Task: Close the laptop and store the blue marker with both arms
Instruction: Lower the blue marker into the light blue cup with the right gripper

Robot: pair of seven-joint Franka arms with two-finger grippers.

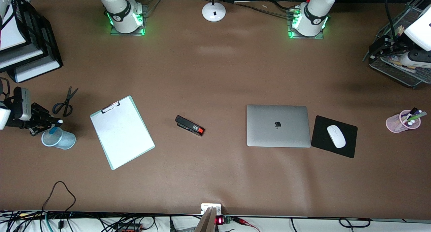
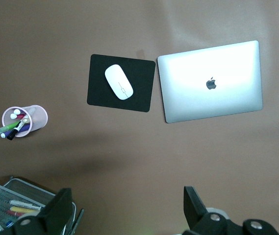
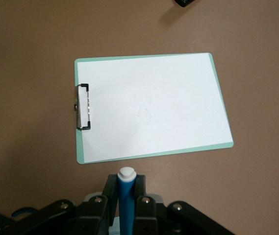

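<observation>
Right gripper [image 1: 50, 126] hangs over the pale blue cup [image 1: 59, 138] at the right arm's end of the table, its fingers clamped on the blue marker [image 3: 126, 203], which the right wrist view shows standing between them with its white tip pointing away from the wrist. In the front view the marker's lower end seems to sit at the cup's mouth, with the long axis tilted rather than plumb, so storing it looks to depend on letting it drop straight into that opening, not against the rim. Just beside the cup lie the scissors [image 1: 65, 102], and the clipboard [image 1: 122, 132] lies toward the middle of the table. Over at the left arm's end, the left gripper [image 2: 129, 215] waits with its fingers spread wide above the wire mesh tray [image 1: 397, 68], holding nothing. Well apart from both tools, the laptop [image 1: 278, 125] lies shut and flat, apple logo up, touching the black mouse pad [image 1: 348, 137] that carries the white mouse [image 1: 336, 136], so that half of the task appears finished.
</observation>
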